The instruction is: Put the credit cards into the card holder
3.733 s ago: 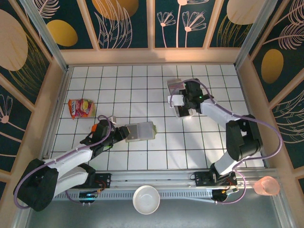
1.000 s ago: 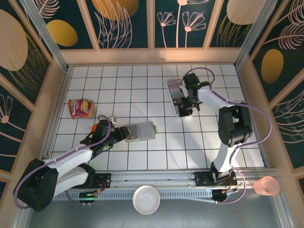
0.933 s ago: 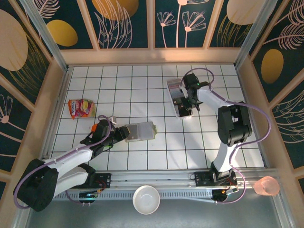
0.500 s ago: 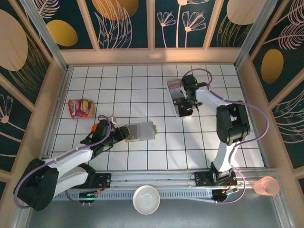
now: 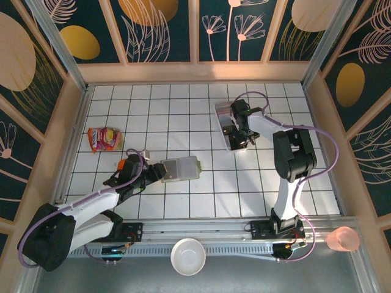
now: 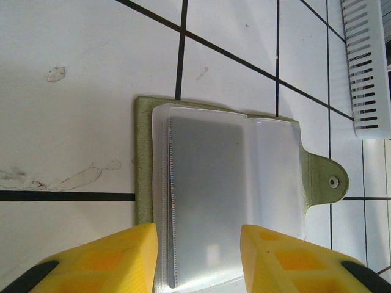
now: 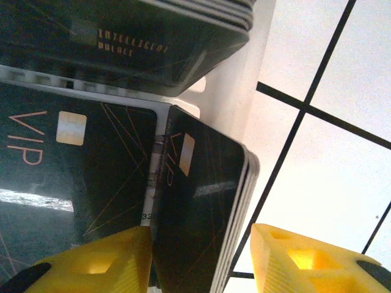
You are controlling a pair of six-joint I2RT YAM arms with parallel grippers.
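The olive-green card holder point(image 5: 181, 169) lies open on the white tiles, its clear sleeves point(image 6: 208, 201) facing up and its snap tab to the right. My left gripper point(image 5: 160, 172) hovers part open over its near end, a yellow finger point(image 6: 122, 256) on each side of the sleeve stack point(image 6: 198, 268). Dark credit cards point(image 7: 201, 201) marked VIP lean in a small stack inside the clear tray point(image 5: 223, 116). My right gripper point(image 5: 240, 135) is down over them and open point(image 7: 201, 262). Its left finger is against the stack, and a gap separates the cards from its right finger point(image 7: 293, 256).
More dark cards point(image 7: 73, 152) lie flat in the tray beside the stack. A red snack packet point(image 5: 104, 138) lies at the left. A white bowl point(image 5: 187, 256) and a pink cup point(image 5: 343, 239) sit off the near edge. Wooden walls enclose the tiles.
My right gripper has gone from nearly shut to open, and it has come down over the tray. The left arm and the card holder have not moved.
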